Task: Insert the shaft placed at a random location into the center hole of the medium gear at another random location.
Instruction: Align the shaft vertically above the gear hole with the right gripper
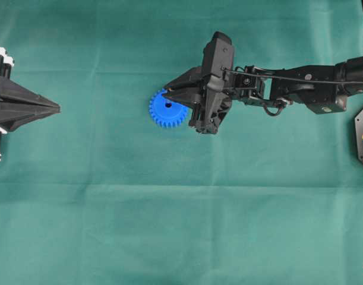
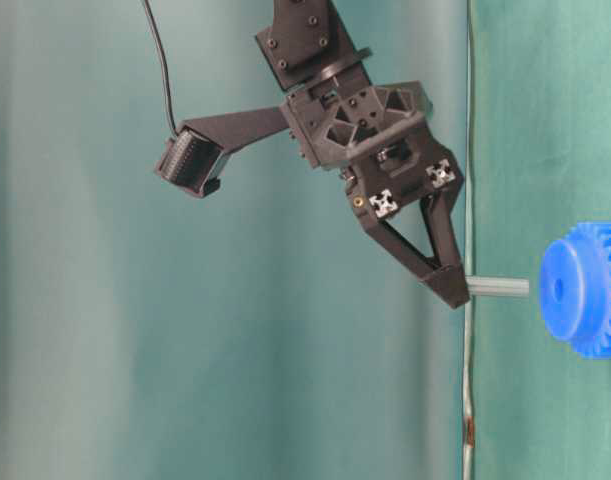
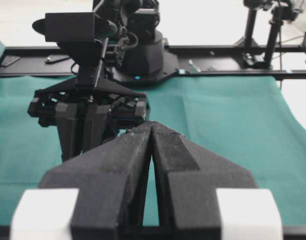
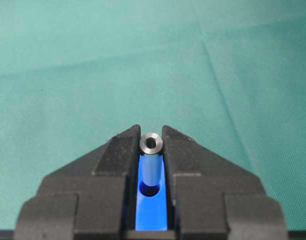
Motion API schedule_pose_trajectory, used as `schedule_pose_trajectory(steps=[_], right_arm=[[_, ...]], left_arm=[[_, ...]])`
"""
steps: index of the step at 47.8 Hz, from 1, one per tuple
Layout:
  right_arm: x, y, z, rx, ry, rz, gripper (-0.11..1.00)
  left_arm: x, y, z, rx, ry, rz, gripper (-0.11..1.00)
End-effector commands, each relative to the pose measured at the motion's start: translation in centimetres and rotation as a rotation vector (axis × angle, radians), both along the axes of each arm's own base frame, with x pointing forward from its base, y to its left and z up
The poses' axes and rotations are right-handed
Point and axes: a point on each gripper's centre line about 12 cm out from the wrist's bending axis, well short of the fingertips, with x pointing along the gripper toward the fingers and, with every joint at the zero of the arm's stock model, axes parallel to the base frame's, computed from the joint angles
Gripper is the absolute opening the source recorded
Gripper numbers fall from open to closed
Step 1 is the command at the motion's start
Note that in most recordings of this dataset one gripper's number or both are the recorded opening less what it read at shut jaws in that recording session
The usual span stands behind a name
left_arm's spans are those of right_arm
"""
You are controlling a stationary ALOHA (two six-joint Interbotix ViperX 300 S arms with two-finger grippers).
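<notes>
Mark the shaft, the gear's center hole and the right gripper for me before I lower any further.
shaft (image 2: 498,287): table-level view, middle of the grey pin.
center hole (image 1: 168,105): overhead view, the dark opening in the blue hub.
right gripper (image 4: 151,134): right wrist view, between the fingertips pinching the pin.

Premises: a robotics laboratory test bench. Evidence: a green cloth (image 1: 181,225) covers the whole work surface; two black robot arms face each other across it, the right arm (image 1: 312,86) carrying a wrist camera (image 2: 190,160); a black metal frame rail (image 3: 228,49) and equipment stands (image 3: 250,30) border the far edge.
</notes>
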Motion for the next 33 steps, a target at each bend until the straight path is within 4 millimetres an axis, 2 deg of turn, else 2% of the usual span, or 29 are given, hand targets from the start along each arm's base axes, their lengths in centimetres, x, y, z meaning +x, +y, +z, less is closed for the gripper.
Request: schedule_pose_trajectory(steps=[1,33], right_arm=[[0.6,0.0,1.3,-0.012,-0.038,0.004,0.14],[1.0,-0.1,-1.0,-0.005,-0.004,-0.001,0.14]], left_arm=[[0.2,0.0,0.8,-0.001,-0.021,0.001,0.00],[0.2,0.0,0.8,0.001,-0.020,0.001,0.00]])
